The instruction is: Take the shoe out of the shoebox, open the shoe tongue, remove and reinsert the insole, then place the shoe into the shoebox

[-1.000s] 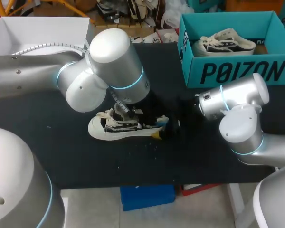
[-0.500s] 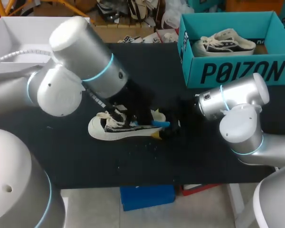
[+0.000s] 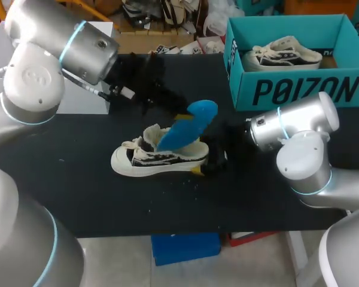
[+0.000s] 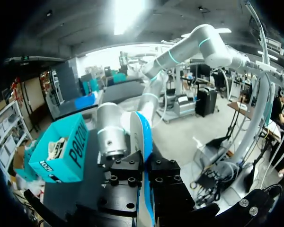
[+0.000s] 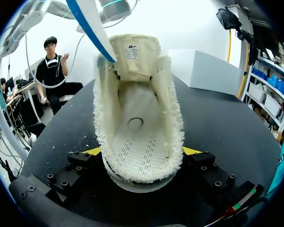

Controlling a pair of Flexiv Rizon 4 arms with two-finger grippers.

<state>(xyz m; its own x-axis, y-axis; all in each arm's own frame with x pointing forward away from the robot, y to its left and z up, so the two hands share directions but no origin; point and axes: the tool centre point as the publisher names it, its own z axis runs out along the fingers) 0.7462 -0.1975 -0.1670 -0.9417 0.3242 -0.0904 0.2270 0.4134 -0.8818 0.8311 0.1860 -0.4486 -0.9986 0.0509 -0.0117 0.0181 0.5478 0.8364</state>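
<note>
While the left gripper (image 4: 143, 176) pinches a thin, curved blue insole (image 3: 185, 128) edge-on, the insole slants toward one o'clock, its lower end at the opening of the shoe (image 3: 158, 158). The right gripper (image 5: 142, 158) clamps the fleecy-lined heel from both sides. The shoe lies mid-table (image 3: 78, 191), toe at nine o'clock; the teal cardboard shoebox (image 3: 299, 89) sits at two o'clock

Silver rounded arms (image 3: 54, 45) with cyan joint rings, black screw-studded jaws, bright yellow tips (image 5: 191, 151)
</note>
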